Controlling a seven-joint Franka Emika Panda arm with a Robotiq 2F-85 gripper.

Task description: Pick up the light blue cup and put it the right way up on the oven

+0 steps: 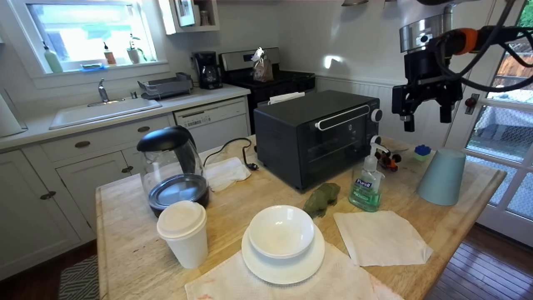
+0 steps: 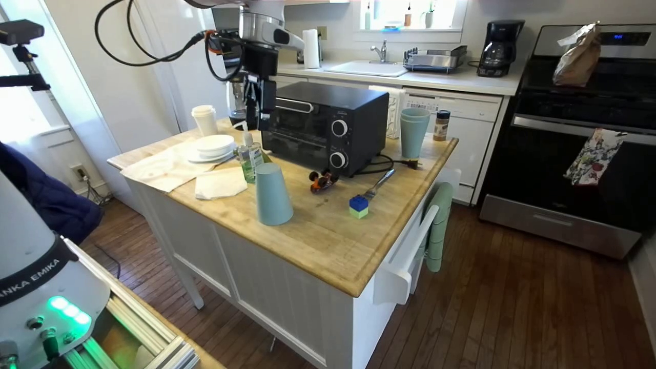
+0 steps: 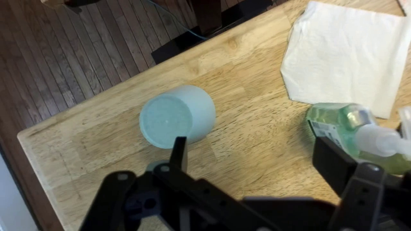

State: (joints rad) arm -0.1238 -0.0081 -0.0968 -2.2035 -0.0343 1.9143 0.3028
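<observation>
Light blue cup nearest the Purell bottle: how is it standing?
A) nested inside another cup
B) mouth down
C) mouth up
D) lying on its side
B: the wrist view shows the light blue cup with its closed base facing up, and in both exterior views its wider end sits on the wooden tabletop.

A sanitizer bottle (image 1: 366,192) stands on the table (image 1: 233,208), a napkin (image 1: 383,239) and green toy (image 1: 322,200) beside it, a toy car (image 1: 388,161) near it, a lidded paper cup (image 1: 187,241) and kettle (image 1: 175,179) well apart from it.
</observation>
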